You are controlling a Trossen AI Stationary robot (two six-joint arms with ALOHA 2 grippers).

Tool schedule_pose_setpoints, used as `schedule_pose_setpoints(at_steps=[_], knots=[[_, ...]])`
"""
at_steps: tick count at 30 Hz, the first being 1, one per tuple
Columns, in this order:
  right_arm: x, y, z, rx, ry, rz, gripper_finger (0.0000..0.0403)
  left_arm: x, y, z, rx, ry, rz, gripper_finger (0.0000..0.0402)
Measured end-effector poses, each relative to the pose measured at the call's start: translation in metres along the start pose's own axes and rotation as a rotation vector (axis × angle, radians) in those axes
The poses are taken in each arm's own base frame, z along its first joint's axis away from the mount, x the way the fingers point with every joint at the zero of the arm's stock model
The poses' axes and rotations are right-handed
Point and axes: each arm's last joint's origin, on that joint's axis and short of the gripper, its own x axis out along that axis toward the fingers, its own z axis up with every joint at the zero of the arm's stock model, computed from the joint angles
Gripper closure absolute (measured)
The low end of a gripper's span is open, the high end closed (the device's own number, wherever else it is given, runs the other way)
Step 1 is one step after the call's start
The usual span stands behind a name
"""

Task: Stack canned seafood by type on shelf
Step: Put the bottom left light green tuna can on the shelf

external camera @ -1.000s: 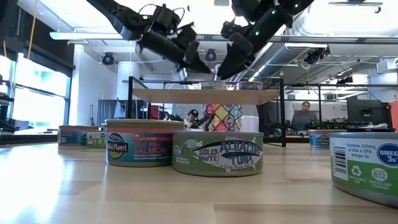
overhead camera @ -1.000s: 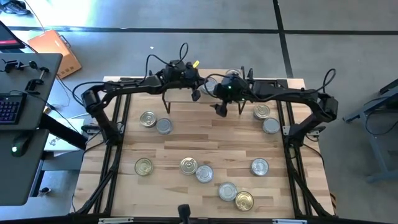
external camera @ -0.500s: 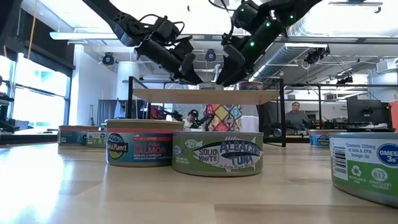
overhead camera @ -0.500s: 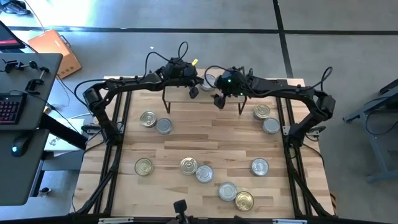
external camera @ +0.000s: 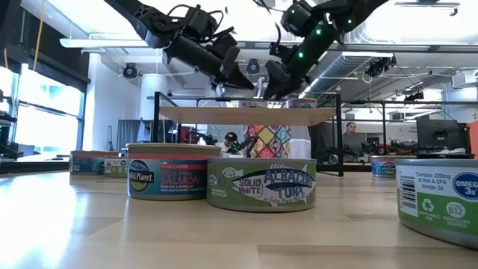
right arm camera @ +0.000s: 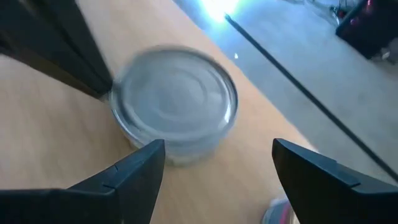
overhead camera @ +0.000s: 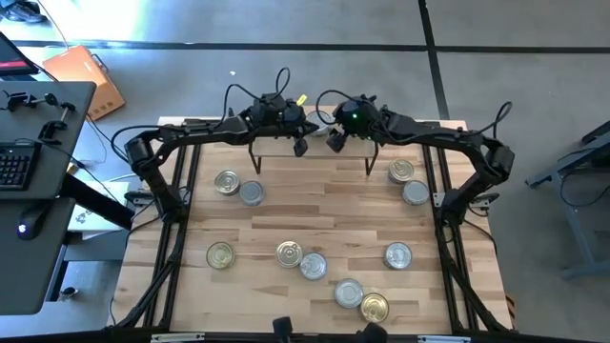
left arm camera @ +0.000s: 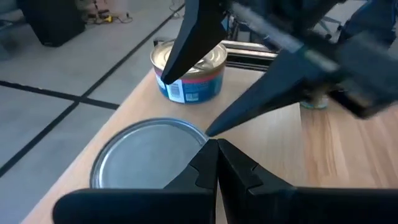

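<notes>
The shelf (overhead camera: 269,144) (external camera: 246,114) stands at the table's far edge, with both grippers over it. On its board sit a plain silver tin (left arm camera: 146,162) (right arm camera: 174,99) and, farther along, a gold-lidded tin with a red and blue label (left arm camera: 189,73). My left gripper (overhead camera: 299,145) (left arm camera: 215,146) is shut, its tips at the silver tin's edge. My right gripper (overhead camera: 334,140) (right arm camera: 217,149) is open and faces the same tin from the other side. Its two fingertips have the tin ahead of them; whether they touch it I cannot tell. My left gripper lays its shut fingertips (left arm camera: 211,149) against the silver tin's rim (left arm camera: 200,138), slanting down from above. The tin sits flat on the shelf board. My right gripper: I cannot tell whether it touches the tin.
Several tins lie scattered on the slat tabletop: pairs at left (overhead camera: 227,182) and right (overhead camera: 401,171), more toward the near edge (overhead camera: 289,253) (overhead camera: 374,307). In the low view a salmon tin (external camera: 166,172) and a tuna tin (external camera: 261,183) stand close. People sit in the room behind.
My right gripper has moved from just in front of the shelf toward the table's far edge and now stands over the shelf board, facing the silver tin and my left gripper. My left gripper has stayed at the tin.
</notes>
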Motion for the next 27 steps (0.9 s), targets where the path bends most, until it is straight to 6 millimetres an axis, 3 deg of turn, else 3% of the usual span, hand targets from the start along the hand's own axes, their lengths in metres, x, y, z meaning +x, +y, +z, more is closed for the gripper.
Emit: schedule_pose_setpoints(at_steps=[7,16,27], knots=[[-0.010,0.016,0.011,-0.102,-0.011,0.052,0.0115,0.002,0.005,-0.011,0.003,0.083,0.012,0.0401],[-0.021,0.048,0.001,-0.160,0.079,0.139,0.0115,0.015,0.017,-0.020,-0.009,0.063,0.084,0.0402],[-0.030,0.043,-0.002,-0.069,0.125,0.029,0.0115,0.017,0.020,-0.021,-0.053,0.062,0.205,0.0402]])
